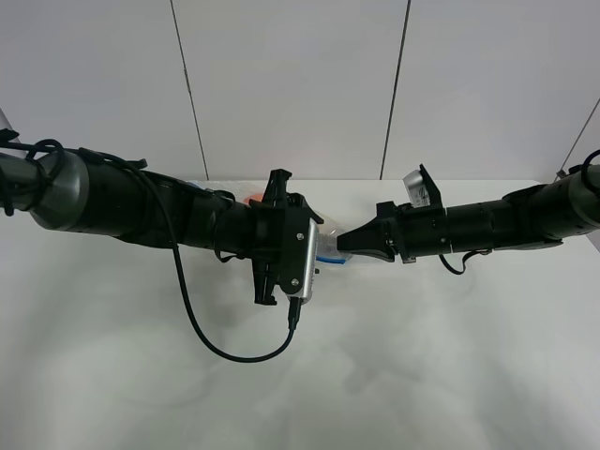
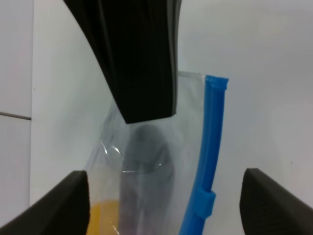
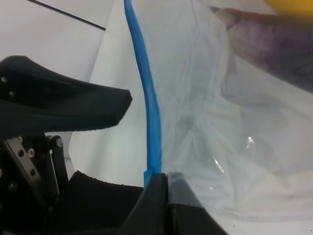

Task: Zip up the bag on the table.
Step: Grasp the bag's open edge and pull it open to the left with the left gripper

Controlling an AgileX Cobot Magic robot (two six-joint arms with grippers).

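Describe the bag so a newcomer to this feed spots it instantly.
Over the white table, look where the left gripper and right gripper meet. The bag is there: clear crinkly plastic, alone in having a bright blue zipper strip along one edge.

- I've got the bag (image 1: 325,247) held up over the table (image 1: 422,375), mid-width, towards the back edge.
- The left gripper (image 2: 164,205) comes in from the left, with one finger on either side of the bag.
- The right gripper (image 3: 164,196) comes in from the right, pinching the end of the zipper strip (image 3: 146,98).
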